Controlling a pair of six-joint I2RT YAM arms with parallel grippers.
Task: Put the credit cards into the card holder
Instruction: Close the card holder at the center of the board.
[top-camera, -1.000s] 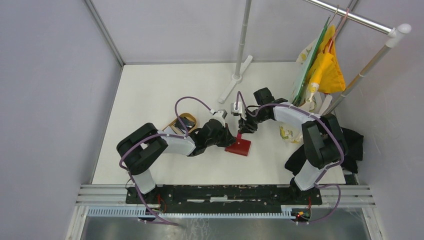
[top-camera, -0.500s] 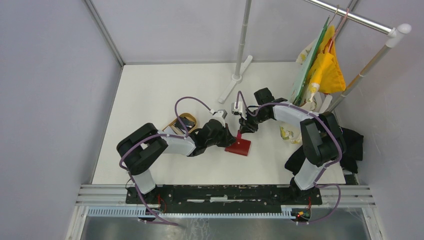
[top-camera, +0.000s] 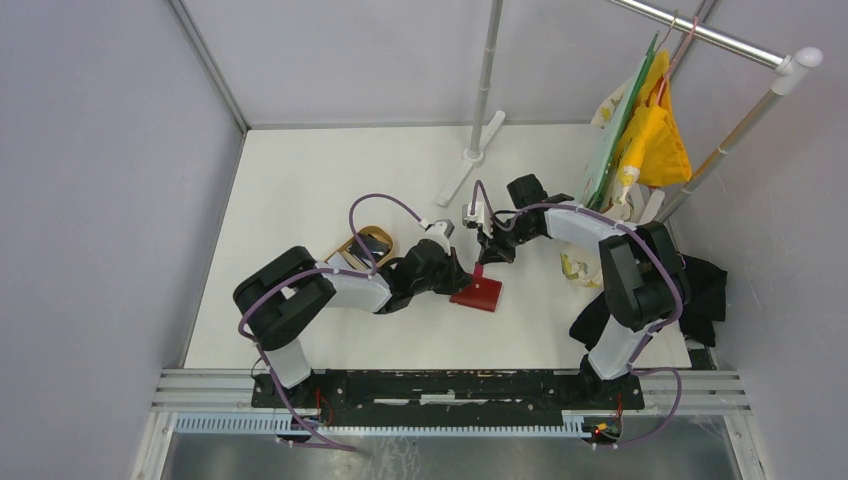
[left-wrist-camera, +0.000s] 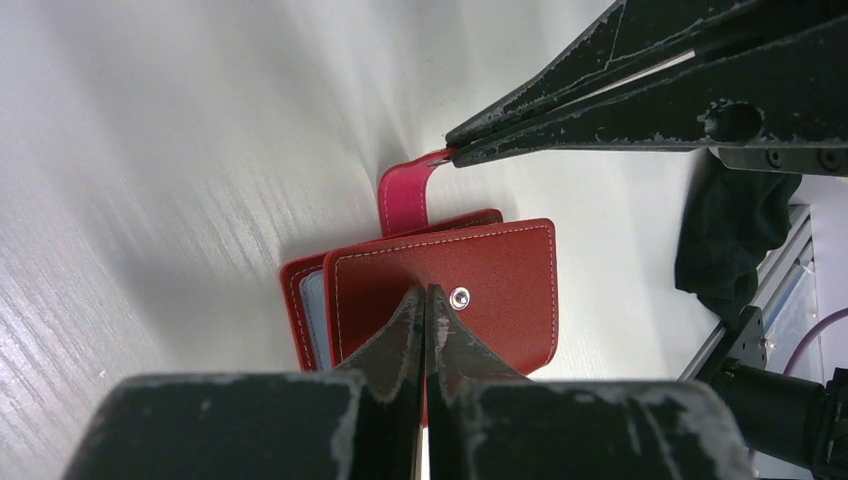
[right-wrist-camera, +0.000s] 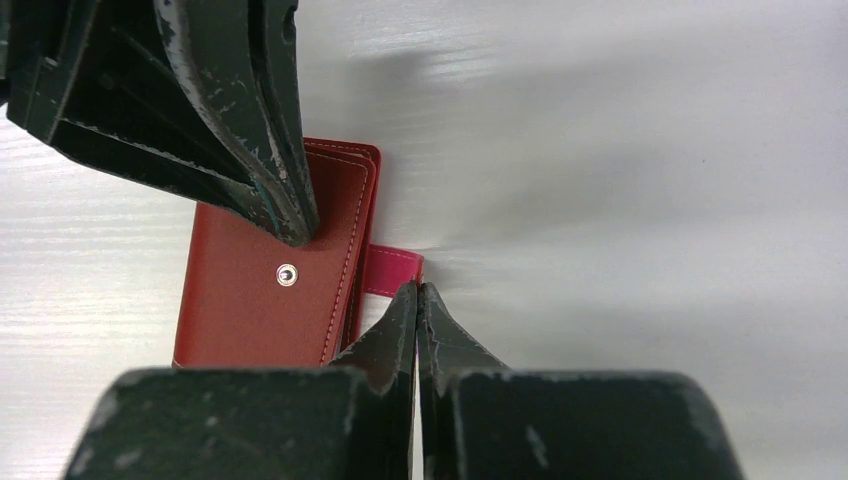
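Observation:
The red card holder (top-camera: 480, 293) lies shut on the white table, its cover and snap stud facing up (left-wrist-camera: 470, 280) (right-wrist-camera: 250, 300). My left gripper (left-wrist-camera: 427, 290) is shut, and its tips rest on the cover beside the stud. My right gripper (right-wrist-camera: 418, 287) is shut on the end of the pink-red snap tab (left-wrist-camera: 405, 195), which stands lifted off the table. Pale pocket panels peek out at the holder's left edge in the left wrist view. No credit cards are plainly visible; the oval tan tray (top-camera: 352, 250) holds something dark, too small to make out.
A metal stand with a white foot (top-camera: 468, 160) rises behind the grippers. A rack with yellow and green cloths (top-camera: 645, 135) fills the back right. A black cloth (top-camera: 705, 285) lies at the right edge by the right arm.
My right gripper's jaws have closed on the end of the snap tab. The left gripper and the card holder have stayed where they were.

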